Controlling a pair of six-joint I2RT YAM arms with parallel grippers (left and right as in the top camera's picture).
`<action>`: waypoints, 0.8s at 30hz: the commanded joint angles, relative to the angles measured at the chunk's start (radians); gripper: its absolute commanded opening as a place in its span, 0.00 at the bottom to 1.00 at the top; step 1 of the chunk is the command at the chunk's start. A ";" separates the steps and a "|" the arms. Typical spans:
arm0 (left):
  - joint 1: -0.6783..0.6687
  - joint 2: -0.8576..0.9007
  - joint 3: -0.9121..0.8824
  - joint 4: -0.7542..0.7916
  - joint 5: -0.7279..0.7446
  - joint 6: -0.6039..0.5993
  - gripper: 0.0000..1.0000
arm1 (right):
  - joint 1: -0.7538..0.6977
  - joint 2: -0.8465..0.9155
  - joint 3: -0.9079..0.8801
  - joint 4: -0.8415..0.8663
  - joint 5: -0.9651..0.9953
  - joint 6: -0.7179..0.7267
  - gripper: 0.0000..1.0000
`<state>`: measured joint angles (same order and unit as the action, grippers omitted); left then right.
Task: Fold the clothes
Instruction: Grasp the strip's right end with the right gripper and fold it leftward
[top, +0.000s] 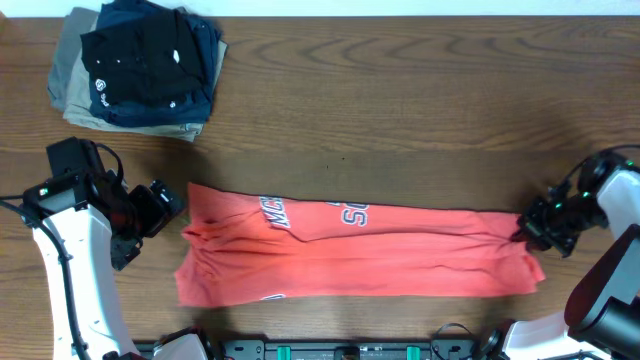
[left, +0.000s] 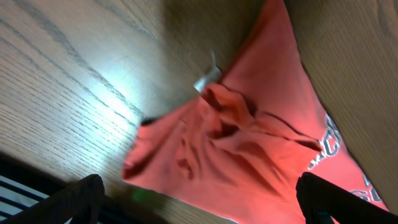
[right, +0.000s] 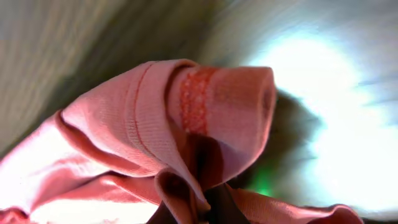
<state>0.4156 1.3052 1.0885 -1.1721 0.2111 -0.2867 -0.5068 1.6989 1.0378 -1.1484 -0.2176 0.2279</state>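
— Where is the shirt?
— The coral T-shirt (top: 360, 255) lies across the counter (top: 420, 110) as one long band, navy lettering up, running from my left claw (top: 165, 207) to my right claw (top: 527, 228).
— Holding it?
— My right claw is clamped on the bunched right end, the cloth gathered up close to the wrist camera. My left claw gapes wide at the rumpled left end, gripping nothing.
— Anything else?
— Folded garments (top: 140, 65), dark over khaki, are stacked at the far left corner, well apart.
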 joint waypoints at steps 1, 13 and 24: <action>-0.003 -0.003 -0.005 -0.005 0.006 0.014 0.99 | -0.010 -0.046 0.078 -0.028 0.106 0.080 0.01; -0.003 -0.003 -0.005 0.004 0.006 0.013 0.99 | 0.117 -0.260 0.205 -0.148 0.108 0.093 0.01; -0.003 -0.003 -0.005 0.005 0.006 0.014 0.99 | 0.484 -0.272 0.183 -0.106 0.104 0.207 0.01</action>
<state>0.4156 1.3052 1.0882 -1.1656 0.2108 -0.2867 -0.0967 1.4265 1.2285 -1.2694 -0.1120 0.3588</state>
